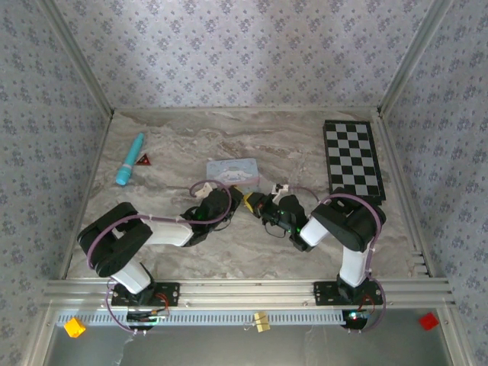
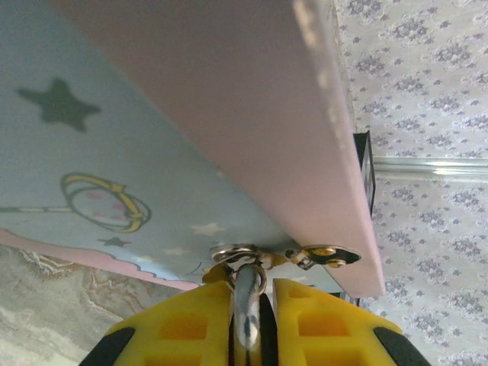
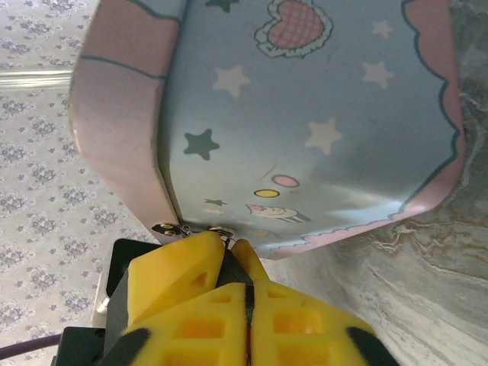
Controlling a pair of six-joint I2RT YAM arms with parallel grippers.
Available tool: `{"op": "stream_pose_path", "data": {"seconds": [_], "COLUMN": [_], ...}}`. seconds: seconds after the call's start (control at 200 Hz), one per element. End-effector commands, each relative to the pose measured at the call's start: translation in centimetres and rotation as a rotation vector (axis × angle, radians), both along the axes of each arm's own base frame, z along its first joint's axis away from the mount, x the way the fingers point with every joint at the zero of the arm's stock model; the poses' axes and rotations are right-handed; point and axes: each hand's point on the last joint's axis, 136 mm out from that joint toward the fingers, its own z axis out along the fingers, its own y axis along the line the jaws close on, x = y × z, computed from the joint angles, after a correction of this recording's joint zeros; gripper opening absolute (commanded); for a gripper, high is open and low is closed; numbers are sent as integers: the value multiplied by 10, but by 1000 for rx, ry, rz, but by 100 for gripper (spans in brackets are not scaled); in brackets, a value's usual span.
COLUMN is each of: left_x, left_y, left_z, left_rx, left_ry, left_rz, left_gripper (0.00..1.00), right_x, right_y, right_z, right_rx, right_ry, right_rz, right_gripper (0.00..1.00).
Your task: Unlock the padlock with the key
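The pale blue cartoon tin lies mid-table, and both grippers meet at its near edge. My left gripper is shut on the padlock, a silvery bar with a dark strip beside it between the yellow fingers. A silvery ring and the tin's small metal latch sit just past the fingertips. My right gripper has its fingers together with a hairline slit between them. It sits just to the right of the left gripper's fingers. I cannot make out the key.
A teal cylinder and a small red-and-black triangle lie at the back left. A checkerboard lies at the back right. A small white object sits beside the right arm. Patterned walls enclose the table.
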Motion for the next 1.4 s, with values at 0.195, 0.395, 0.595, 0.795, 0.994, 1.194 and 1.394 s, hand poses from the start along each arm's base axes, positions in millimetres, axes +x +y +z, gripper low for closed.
{"op": "stream_pose_path", "data": {"seconds": [0.195, 0.395, 0.595, 0.795, 0.994, 1.194, 1.394], "left_x": [-34, -25, -22, -18, -20, -21, -24], "left_y": [-34, -17, -5, 2, 6, 4, 3], "left_z": [40, 32, 20, 9, 0, -3, -4], "left_rx": [0, 76, 113, 111, 139, 148, 154], "left_ry": [5, 44, 76, 110, 150, 181, 197], "left_rz": [-335, -333, -319, -313, -322, -335, -344], "left_gripper": [0, 0, 0, 0, 0, 0, 0], "right_x": [-26, -43, -51, -59, -70, -78, -91], "right_y": [-26, -39, -38, -38, -55, -64, -47], "right_z": [-13, -36, -30, -10, 27, 52, 50], "right_rx": [-112, -252, -355, -508, -897, -1074, -1254], "right_ry": [-79, -88, -147, -290, -632, -966, -1216], "right_rz": [97, 191, 264, 327, 341, 264, 326], "right_gripper": [67, 76, 75, 70, 70, 73, 72]}}
